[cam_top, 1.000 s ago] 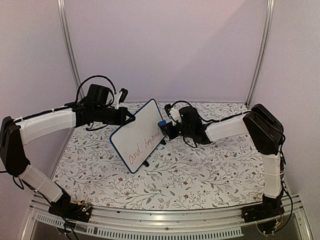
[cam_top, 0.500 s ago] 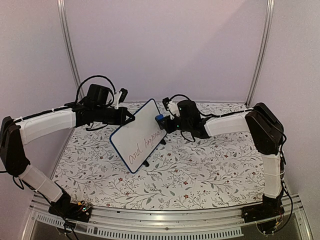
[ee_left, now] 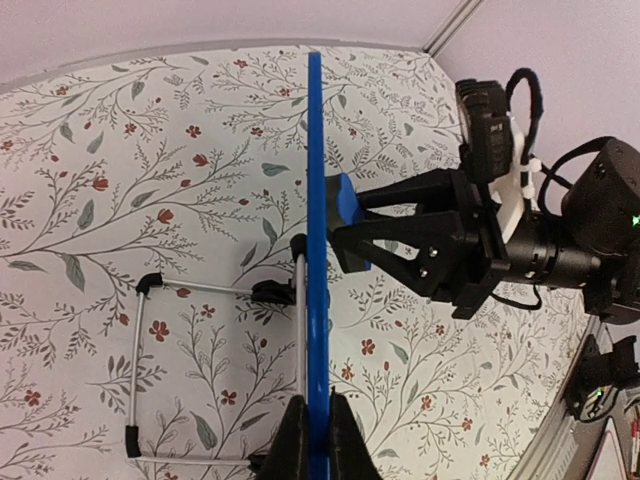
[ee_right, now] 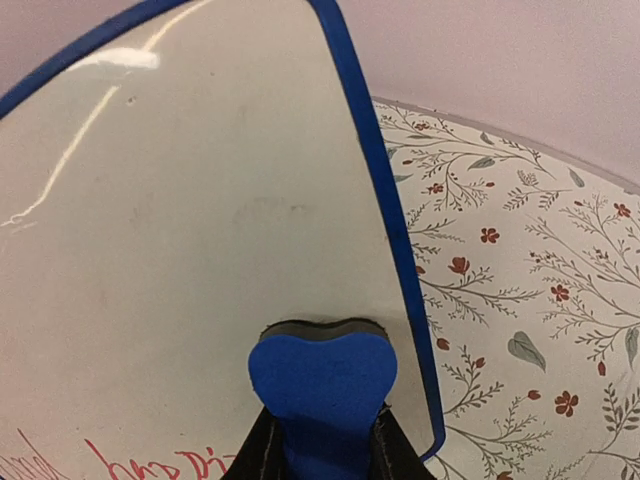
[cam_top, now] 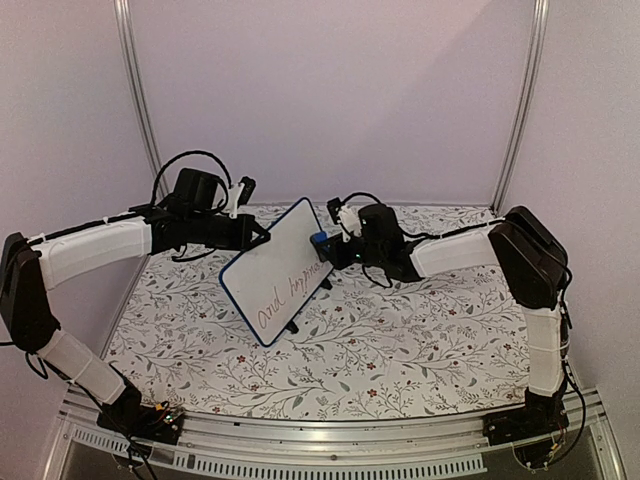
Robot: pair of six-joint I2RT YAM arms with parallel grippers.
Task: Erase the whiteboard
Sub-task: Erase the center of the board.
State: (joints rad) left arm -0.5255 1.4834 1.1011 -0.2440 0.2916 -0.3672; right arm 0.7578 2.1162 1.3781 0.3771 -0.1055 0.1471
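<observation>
Only the left wrist view shows us the whiteboard (ee_left: pixel 316 250) edge-on, the left gripper (ee_left: pixel 312 435) pinching its rim. We find the right gripper (ee_right: pixel 320 445) pinching the blue eraser (ee_right: pixel 322 385), the whiteboard's face at its 12 o'clock, touching.

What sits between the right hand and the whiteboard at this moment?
A blue eraser, clamped in the right hand and pressed against the whiteboard. The left wrist view shows it side-on, the right wrist view head-on.

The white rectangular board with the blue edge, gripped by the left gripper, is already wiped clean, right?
Not clean: the white rectangular board, gripped by the left gripper, bears dark handwriting on its lower half, as the top external view shows.
</observation>
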